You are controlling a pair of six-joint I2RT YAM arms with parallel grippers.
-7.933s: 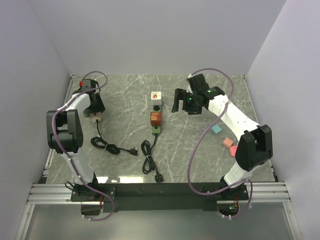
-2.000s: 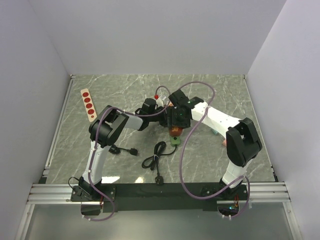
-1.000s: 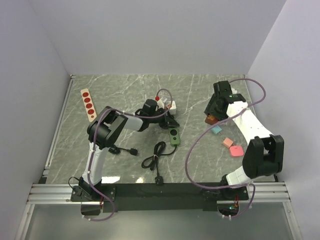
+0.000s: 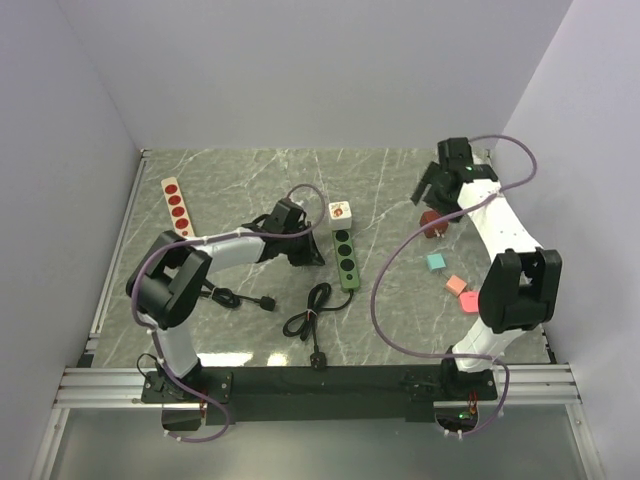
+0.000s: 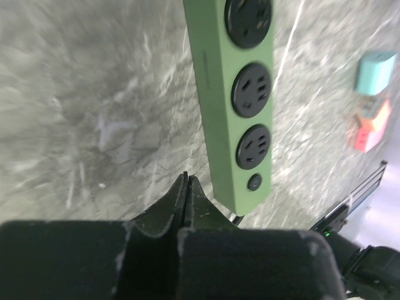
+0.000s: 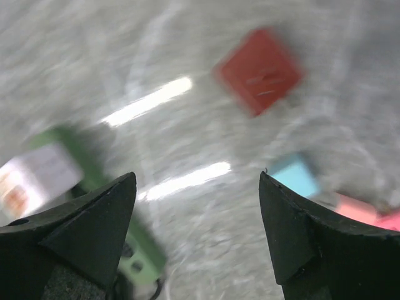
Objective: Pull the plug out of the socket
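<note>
the red plug lay loose on the marble tabletop, well apart from the green power strip and toward the far right. the right gripper hung just above and beside it. in the blurred right wrist view its jaws stood wide apart with nothing between them, and the red plug lay on the stone beyond the right gripper. a teal block sat nearer the arm bases than the plug, with two pink blocks nearer still.

the left gripper was low at the strip's left side, close to it. in its wrist view the left gripper had its jaws pressed together on nothing, just beside the green power strip, where three black outlets showed bare. a white adapter sat at the strip's far end. the strip's black cable lay coiled in front of it.
</note>
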